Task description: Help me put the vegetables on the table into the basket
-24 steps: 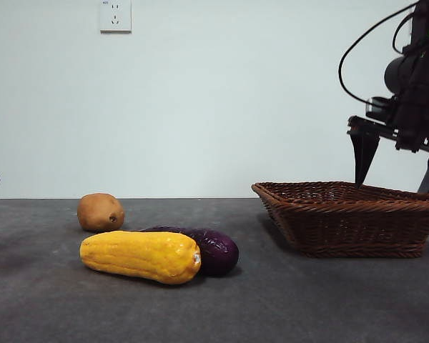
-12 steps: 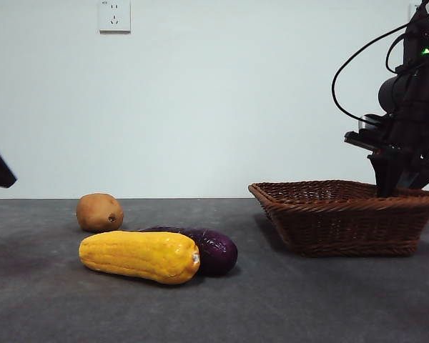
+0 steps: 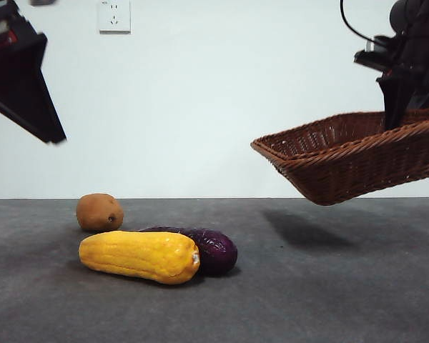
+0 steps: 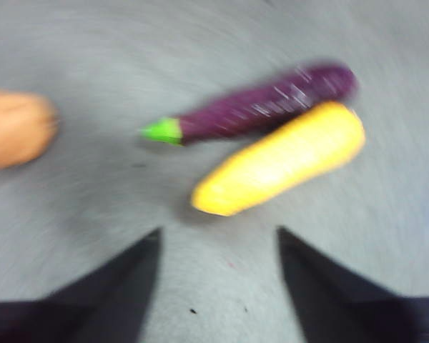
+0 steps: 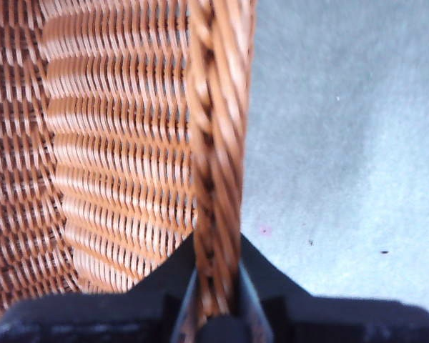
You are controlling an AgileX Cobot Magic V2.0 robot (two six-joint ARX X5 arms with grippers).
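Note:
The wicker basket (image 3: 350, 157) hangs tilted in the air at the right, well above the table (image 3: 307, 286). My right gripper (image 3: 395, 107) is shut on the basket's braided rim (image 5: 216, 179). A yellow corn cob (image 3: 139, 256) lies on the table at the front left, with the purple eggplant (image 3: 213, 249) right behind it and touching it. The brown potato (image 3: 99, 212) sits farther back to the left. My left gripper (image 4: 218, 246) hovers open above the corn cob (image 4: 282, 161) and eggplant (image 4: 264, 106), with the potato (image 4: 14, 128) off to one side.
The left arm shows as a big dark shape (image 3: 21, 78) at the top left. A wall socket (image 3: 114, 16) is on the white wall behind. The basket's shadow (image 3: 307, 229) falls on the table under it.
The right gripper has closed on the basket's rim and lifted it off the table, tilted. The left arm has come into view from the left, above the vegetables.

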